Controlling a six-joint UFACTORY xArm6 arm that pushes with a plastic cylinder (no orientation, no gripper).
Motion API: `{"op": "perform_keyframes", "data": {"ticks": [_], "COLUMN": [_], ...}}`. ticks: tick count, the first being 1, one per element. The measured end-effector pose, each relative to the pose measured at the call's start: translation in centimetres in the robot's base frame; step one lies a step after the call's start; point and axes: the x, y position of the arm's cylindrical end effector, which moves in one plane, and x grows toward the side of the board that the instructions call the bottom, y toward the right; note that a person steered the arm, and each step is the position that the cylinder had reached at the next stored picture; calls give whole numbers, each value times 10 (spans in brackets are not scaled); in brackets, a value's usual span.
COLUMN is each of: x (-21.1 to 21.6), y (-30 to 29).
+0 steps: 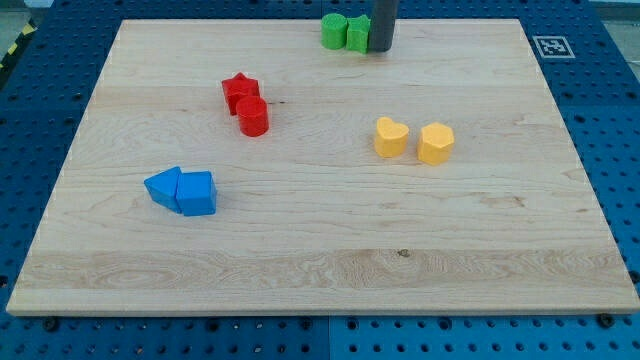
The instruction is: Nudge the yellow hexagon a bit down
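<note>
Right now the yellow hexagon [436, 143] sits right of centre on the tabletop [320, 250], just beside a yellow heart [391, 137] on its left. My tip [381, 49] is well apart at the far edge, touching a green star [345, 31]. I have no jaws. Red blocks [245, 103] and blue blocks [182, 190] lie left.

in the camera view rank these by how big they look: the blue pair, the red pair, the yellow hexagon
1. Blue pair: widest footprint, though nearest the view's bottom, so closeness may inflate it.
2. Red pair, star plus cylinder.
3. Yellow hexagon, a single block.
</note>
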Motion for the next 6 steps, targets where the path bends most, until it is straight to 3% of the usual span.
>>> {"op": "perform_keyframes", "data": {"ticks": [1,2,4,6], "x": [11,80,105,173], "y": [4,26,32,36]}}
